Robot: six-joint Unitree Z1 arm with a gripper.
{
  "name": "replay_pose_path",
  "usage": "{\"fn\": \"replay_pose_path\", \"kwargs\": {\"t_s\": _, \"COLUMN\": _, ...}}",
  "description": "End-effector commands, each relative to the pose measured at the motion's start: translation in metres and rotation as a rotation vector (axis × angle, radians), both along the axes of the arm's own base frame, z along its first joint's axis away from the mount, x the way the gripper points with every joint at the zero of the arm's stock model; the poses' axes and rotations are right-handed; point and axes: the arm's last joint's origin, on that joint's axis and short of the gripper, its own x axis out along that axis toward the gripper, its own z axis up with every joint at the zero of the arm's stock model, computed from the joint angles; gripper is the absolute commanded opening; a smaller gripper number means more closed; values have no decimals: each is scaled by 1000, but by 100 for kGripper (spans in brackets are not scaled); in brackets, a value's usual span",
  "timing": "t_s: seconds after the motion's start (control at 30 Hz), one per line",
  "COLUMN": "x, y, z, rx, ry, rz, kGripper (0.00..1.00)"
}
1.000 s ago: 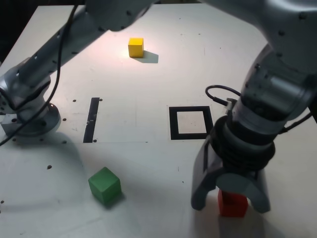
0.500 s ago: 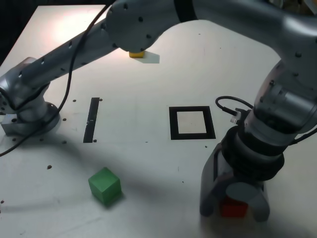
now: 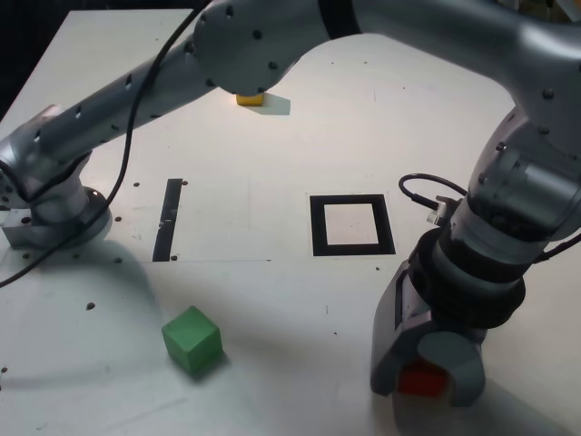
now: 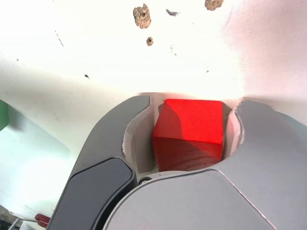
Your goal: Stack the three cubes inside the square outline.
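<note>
The red cube (image 3: 419,380) (image 4: 192,127) rests on the white table near the front, at the exterior view's right. My gripper (image 3: 425,386) (image 4: 192,110) stands over it, its two grey jaws pressed close on opposite sides of the cube. The green cube (image 3: 192,338) lies at the front left of the exterior view, well apart from the gripper. Only a sliver of the yellow cube (image 3: 250,98) shows at the back, under my arm. The square outline (image 3: 318,227), a black frame with a white centre, lies just behind the gripper with nothing in it.
A thin black strip (image 3: 168,218) lies left of the outline in the exterior view. My arm's base (image 3: 54,209) is bolted at the left edge, and the arm arches across the back of the table. Small screw holes dot the white table (image 3: 272,300).
The gripper has come down around the red cube and its jaws have narrowed from wide open to close against the cube's sides. The arm now covers most of the yellow cube.
</note>
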Motion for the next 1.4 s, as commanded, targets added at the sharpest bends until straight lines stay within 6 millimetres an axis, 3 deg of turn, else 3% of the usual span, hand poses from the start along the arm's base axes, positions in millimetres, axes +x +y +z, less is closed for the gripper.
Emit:
{"fn": "replay_pose_path", "kwargs": {"t_s": 0.0, "x": -2, "y": 2, "z": 7, "rx": -2, "ry": -2, "rz": -4, "kGripper": 29}}
{"fn": "replay_pose_path", "kwargs": {"t_s": 0.23, "x": -13, "y": 19, "z": 29, "rx": 10, "ry": -15, "rz": -20, "kGripper": 29}}
{"fn": "replay_pose_path", "kwargs": {"t_s": 0.47, "x": -31, "y": 54, "z": 57, "rx": 36, "ry": -20, "rz": -21, "kGripper": 29}}
{"fn": "replay_pose_path", "kwargs": {"t_s": 0.67, "x": -42, "y": 88, "z": 69, "rx": 49, "ry": -9, "rz": -24, "kGripper": 29}}
{"fn": "replay_pose_path", "kwargs": {"t_s": 0.97, "x": -48, "y": 133, "z": 70, "rx": 33, "ry": -23, "rz": -49, "kGripper": 29}}
{"fn": "replay_pose_path", "kwargs": {"t_s": 1.37, "x": -49, "y": 194, "z": 46, "rx": -17, "ry": -38, "rz": -7, "kGripper": 29}}
